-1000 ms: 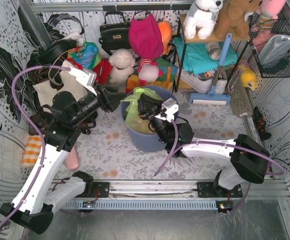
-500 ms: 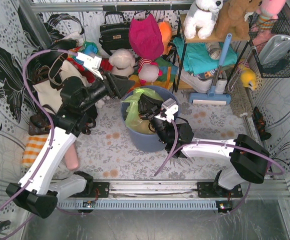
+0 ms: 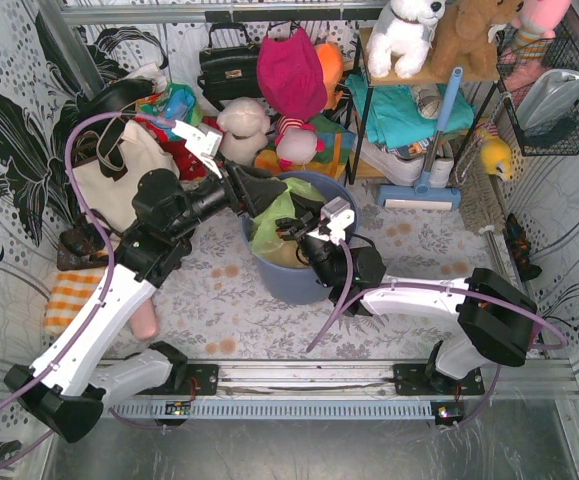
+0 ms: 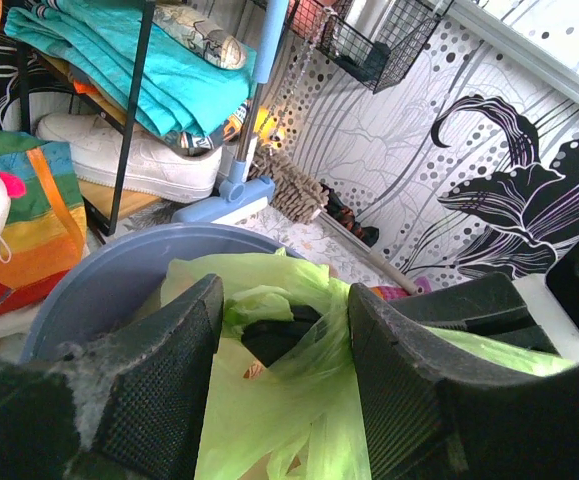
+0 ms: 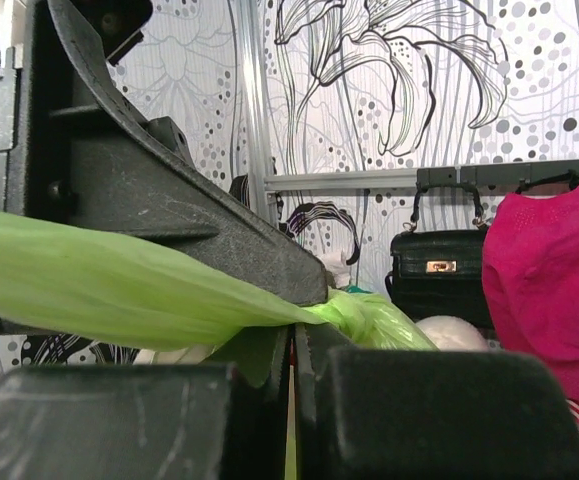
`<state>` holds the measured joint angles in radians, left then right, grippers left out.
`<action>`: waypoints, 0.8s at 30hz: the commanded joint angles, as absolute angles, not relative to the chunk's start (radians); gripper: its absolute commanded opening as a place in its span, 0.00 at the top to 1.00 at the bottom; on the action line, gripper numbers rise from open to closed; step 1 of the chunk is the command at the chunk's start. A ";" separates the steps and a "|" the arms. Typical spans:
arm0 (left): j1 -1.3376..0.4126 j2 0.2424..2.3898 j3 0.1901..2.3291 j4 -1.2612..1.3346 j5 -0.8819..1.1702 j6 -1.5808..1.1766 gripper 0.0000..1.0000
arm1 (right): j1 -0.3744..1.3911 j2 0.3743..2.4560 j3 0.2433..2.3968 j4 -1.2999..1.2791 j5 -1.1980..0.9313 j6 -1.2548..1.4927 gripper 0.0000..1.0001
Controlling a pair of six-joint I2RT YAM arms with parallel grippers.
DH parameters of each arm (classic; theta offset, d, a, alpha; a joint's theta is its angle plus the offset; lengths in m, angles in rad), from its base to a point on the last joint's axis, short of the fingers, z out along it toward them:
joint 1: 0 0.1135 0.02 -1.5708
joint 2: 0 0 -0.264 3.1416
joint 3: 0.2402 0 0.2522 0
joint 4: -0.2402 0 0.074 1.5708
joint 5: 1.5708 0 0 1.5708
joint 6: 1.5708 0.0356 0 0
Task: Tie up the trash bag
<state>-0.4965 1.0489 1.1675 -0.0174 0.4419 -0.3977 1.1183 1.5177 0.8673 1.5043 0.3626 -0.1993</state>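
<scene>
The trash bag (image 3: 267,232), thin light-green plastic, sits in the round blue-grey bin (image 3: 291,282) at mid-table. My right gripper (image 3: 291,222) reaches over the bin's near rim and is shut on a stretched strip of the bag (image 5: 99,285), which is pinched at its fingertips (image 5: 292,350). My left gripper (image 3: 269,195) comes in from the left over the bin. Its fingers (image 4: 169,370) stand apart on either side of the bag's gathered top (image 4: 269,400), and the plastic brushes the right-hand finger. The bin's rim (image 4: 99,275) curves behind them.
A cream tote bag (image 3: 119,175) lies left of the bin. Behind the bin are a black handbag (image 3: 229,65), plush toys (image 3: 241,128) and a shelf rack (image 3: 409,100) with a blue brush (image 3: 434,180). An orange-striped cloth (image 3: 64,300) lies at the far left.
My left arm has swung right from beside the tote to over the bin, and its jaws now straddle the bag's top. The right gripper has kept its hold and barely moved.
</scene>
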 commanded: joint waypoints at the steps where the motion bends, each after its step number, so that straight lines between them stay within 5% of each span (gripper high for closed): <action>1: -0.532 1.011 1.112 -0.063 0.391 -0.371 0.39 | 1.116 1.520 0.874 1.561 0.361 -0.196 1.00; 24: -0.604 0.904 1.013 -0.063 0.393 -0.448 0.39 | 1.117 1.563 0.879 1.694 0.428 -0.389 1.00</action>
